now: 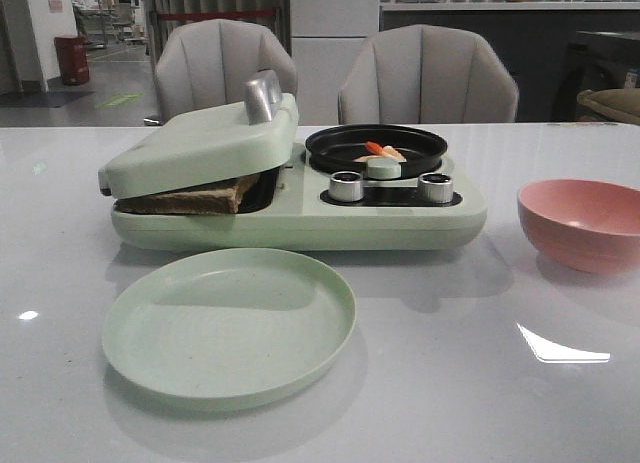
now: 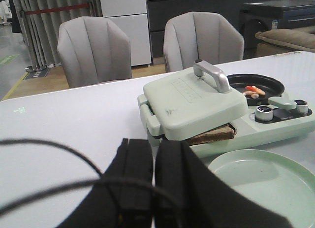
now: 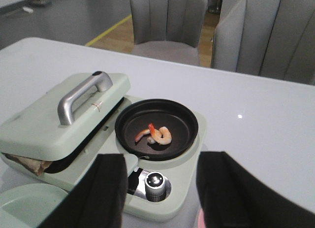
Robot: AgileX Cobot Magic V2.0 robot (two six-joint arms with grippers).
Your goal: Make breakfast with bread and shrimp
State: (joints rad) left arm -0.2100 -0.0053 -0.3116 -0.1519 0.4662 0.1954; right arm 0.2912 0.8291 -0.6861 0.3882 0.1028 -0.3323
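Front view: one pale green breakfast maker [image 1: 300, 218] on the table [image 1: 480, 383], lid [image 1: 200, 143] resting tilted on the bread [image 1: 190, 198] sandwiched beneath, shrimp [image 1: 383, 151] in one black pan [image 1: 376, 148], two knobs [image 1: 346, 187], one empty green plate [image 1: 228, 325] in front, one pink bowl [image 1: 582, 223] to the right, two chairs [image 1: 225, 68] behind. Left wrist view: left gripper [image 2: 152, 183] clenched, fingers pressed together and empty, cable crossing in front, bread corner protruding under lid. Right wrist view: right gripper [image 3: 160, 188] released, fingers spread wide above one knob, two curled shrimp touching in pan.
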